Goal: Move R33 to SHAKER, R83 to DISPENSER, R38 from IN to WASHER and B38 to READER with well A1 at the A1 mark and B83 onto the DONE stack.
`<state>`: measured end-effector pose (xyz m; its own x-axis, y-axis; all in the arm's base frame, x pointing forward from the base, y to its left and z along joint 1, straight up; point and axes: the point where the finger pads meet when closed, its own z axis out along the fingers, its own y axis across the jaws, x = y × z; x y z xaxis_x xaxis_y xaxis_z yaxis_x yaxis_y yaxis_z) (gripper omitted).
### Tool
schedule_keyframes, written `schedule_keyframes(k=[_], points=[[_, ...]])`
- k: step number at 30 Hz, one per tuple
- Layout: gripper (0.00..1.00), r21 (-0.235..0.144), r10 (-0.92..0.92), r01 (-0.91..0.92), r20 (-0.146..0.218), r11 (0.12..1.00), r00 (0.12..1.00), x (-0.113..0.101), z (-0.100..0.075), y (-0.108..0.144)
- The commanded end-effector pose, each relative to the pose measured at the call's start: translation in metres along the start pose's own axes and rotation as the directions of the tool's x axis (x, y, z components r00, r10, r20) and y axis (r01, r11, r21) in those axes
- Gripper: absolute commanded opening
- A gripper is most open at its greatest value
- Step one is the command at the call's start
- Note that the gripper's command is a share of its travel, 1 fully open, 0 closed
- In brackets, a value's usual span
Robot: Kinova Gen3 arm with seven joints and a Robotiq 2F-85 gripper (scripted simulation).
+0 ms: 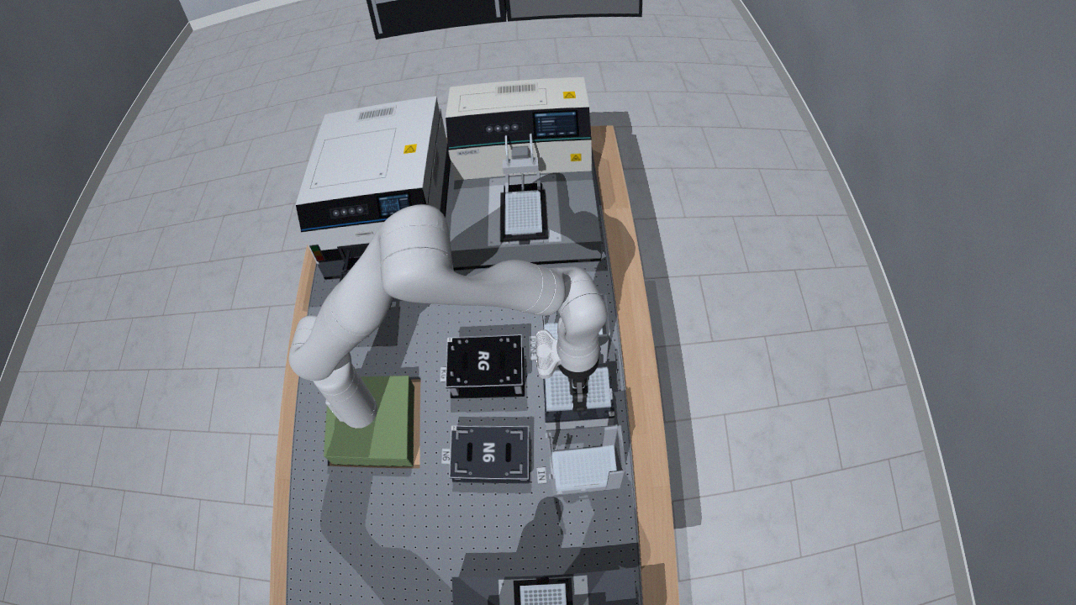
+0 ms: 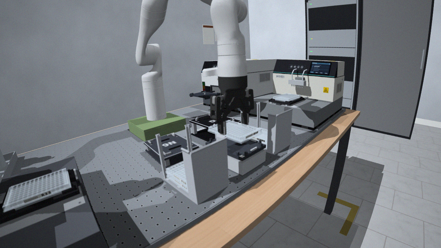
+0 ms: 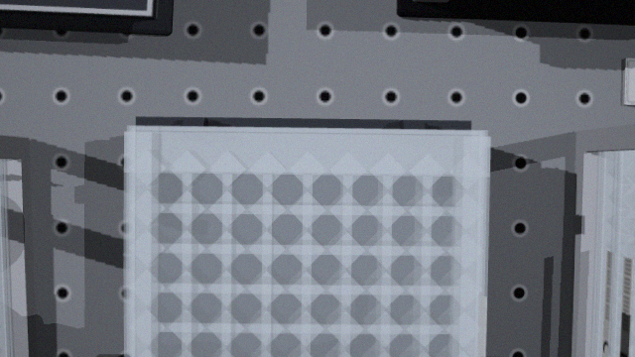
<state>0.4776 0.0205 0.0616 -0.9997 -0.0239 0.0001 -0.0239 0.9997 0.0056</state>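
Observation:
My gripper (image 1: 577,391) (image 2: 232,121) is shut across the width of clear well plate B38 (image 1: 556,392) (image 2: 238,131) (image 3: 308,223). It holds the plate level, a little above the black top of the SHAKER (image 2: 246,154). In the wrist view the plate fills the lower middle and the fingers are out of frame. Another clear plate (image 1: 523,212) (image 2: 286,97) sits on the WASHER bed. One more plate (image 1: 543,594) (image 2: 37,187) lies on the DISPENSER at the near end. The IN rack (image 1: 618,459) (image 2: 206,166) holds plates deep inside.
The DONE rack (image 2: 279,129) stands right behind the shaker, close to the held plate. The RG nest (image 1: 483,362) and the N6 nest (image 1: 487,452) (image 2: 167,141) lie to the left. The READER (image 1: 368,161) stands at the back left, with the arm's green base (image 1: 372,432) on the left.

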Motion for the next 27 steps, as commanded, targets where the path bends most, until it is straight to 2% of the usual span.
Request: schedule_keyframes(k=[1, 27], points=[[0.94, 0.0, -0.005, 0.005, 0.005, 1.0, 1.0, -0.001, -0.006, -0.001], [0.94, -0.004, -0.004, 0.004, 0.005, 1.0, 1.0, -0.002, -0.039, 0.0]])
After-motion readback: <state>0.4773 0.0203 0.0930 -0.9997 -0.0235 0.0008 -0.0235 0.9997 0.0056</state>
